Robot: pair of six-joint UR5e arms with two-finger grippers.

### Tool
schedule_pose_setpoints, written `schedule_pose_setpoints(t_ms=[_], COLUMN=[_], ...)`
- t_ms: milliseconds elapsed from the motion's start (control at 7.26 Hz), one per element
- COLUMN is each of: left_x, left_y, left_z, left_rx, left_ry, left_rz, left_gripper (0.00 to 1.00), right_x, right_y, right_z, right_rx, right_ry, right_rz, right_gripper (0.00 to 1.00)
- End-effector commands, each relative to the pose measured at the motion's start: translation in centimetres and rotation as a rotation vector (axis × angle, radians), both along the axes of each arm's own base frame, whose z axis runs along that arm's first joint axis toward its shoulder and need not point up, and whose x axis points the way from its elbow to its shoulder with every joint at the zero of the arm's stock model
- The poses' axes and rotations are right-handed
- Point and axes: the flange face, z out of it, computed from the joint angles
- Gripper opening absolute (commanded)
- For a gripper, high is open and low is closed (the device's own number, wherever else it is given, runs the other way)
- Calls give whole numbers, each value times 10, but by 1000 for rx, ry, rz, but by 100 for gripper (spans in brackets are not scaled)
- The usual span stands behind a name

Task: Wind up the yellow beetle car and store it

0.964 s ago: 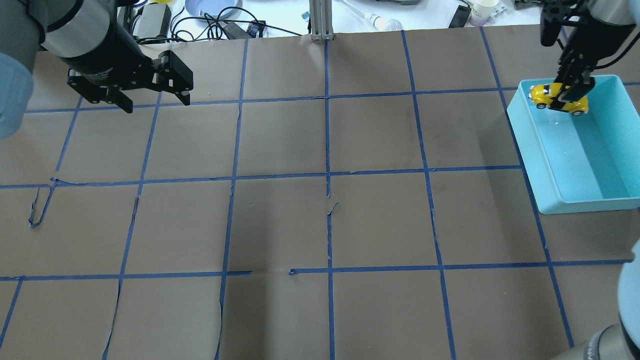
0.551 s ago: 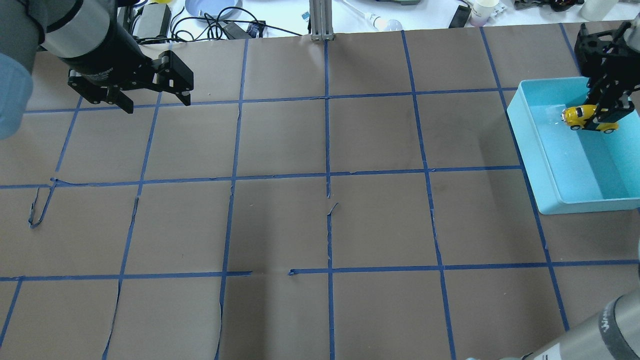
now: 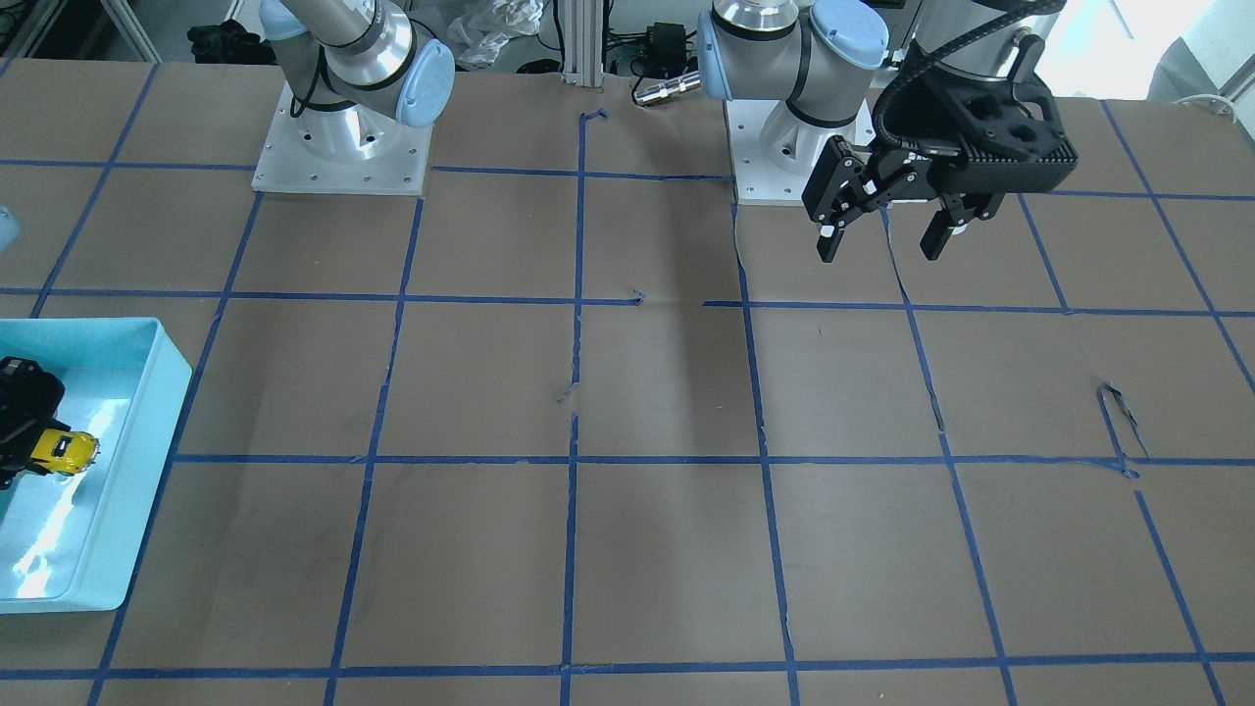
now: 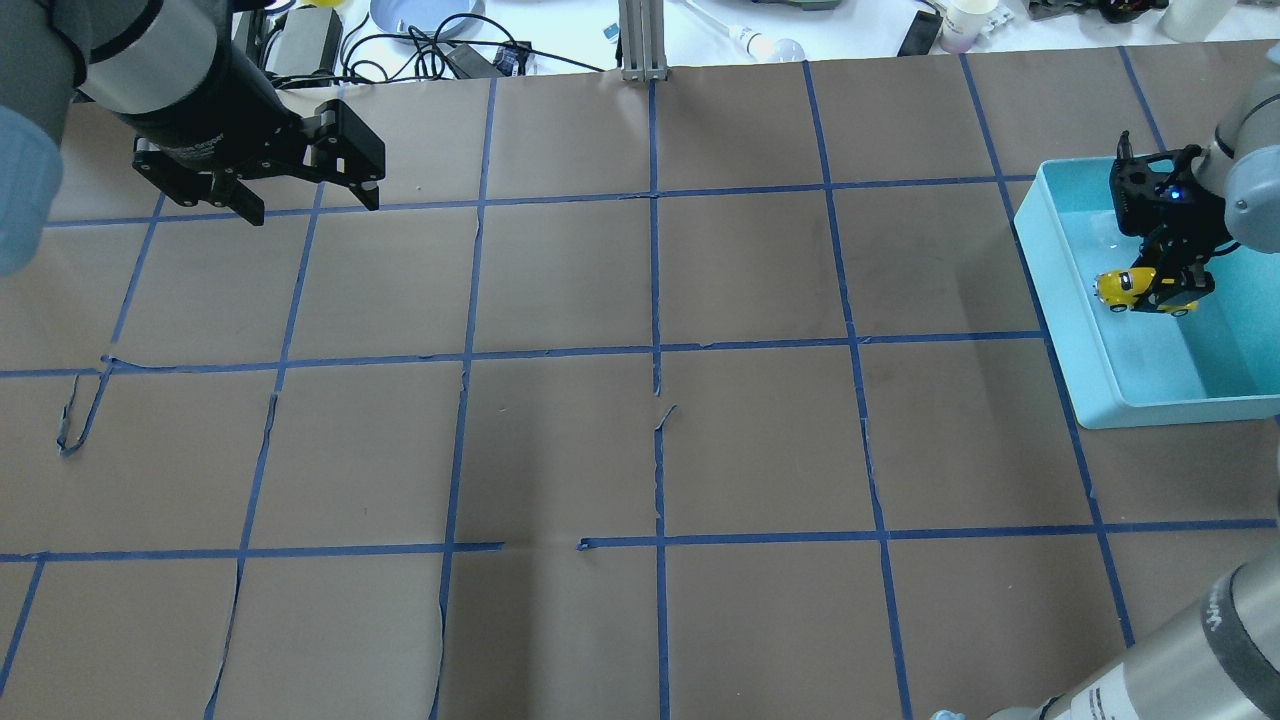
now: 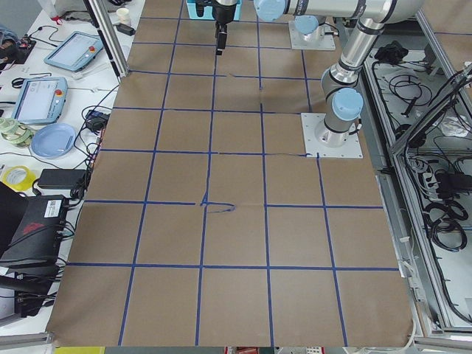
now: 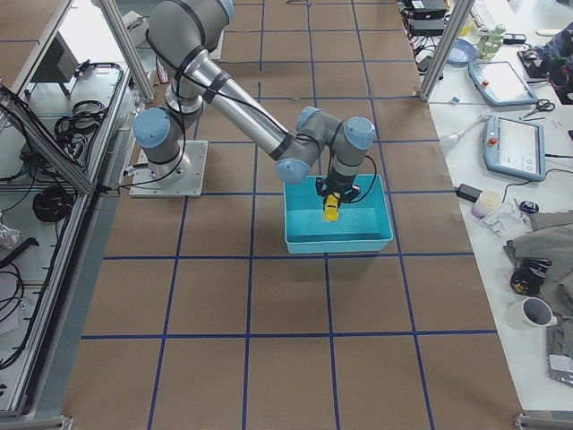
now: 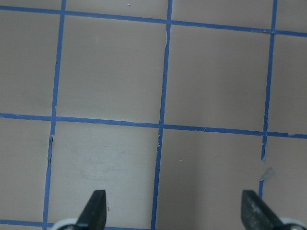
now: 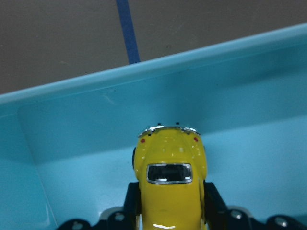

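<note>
Right gripper point(image 4: 1162, 288), fingers pinching the yellow beetle car point(image 4: 1118, 287), had moved from the teal bin's point(image 4: 1180, 410) far end to lower inside it, car near the floor. Storage looked nearly done; release remained. Left gripper point(image 4: 312, 208), fingers spread and empty, hung well apart from the bin.

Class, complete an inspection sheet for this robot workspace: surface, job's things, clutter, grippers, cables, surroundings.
Surface: brown paper table, blue tape grid peeling in places.
Job's things: yellow beetle car, held inside the turquoise bin.
Clutter: nothing seen on the grid.
Grippers: right gripper shut on the car; left gripper open, empty, above the table.
Cables: black cables beyond the table's far edge.
Surroundings: teach pendants and a paper cup on side benches.
</note>
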Motion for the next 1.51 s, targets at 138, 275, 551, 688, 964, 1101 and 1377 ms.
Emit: schedule_pose_setpoints(t_ms=[138,275,551,688,964,1101,1377], left_x=[-1,-1,-2,-1,-1,-1,-1], left_y=[1,1,2,2,2,2,2], left_z=[3,2,2,1,0,0,0], left_rx=[-6,-3,-3,-2,0,0,0], left_ry=[7,5,7,5,5,5,5], left_rz=[-3,-3,-3,-1,-3,-3,-3], left_gripper=[100,100,100,100,100,100,100], right_x=[-3,-3,13,26,49,73,146], right_y=[-4,-1,26,41,57,56,54], right_z=[19,44,112,136,187,207,245], right_rx=[-48,-79,-116,-117,-148,-134,-87], right_ry=[16,45,60,65,70,78,76], right_rz=[-21,-66,-353,-576,-867,-976,-1250], right_gripper=[100,100,99,100,100,100,100])
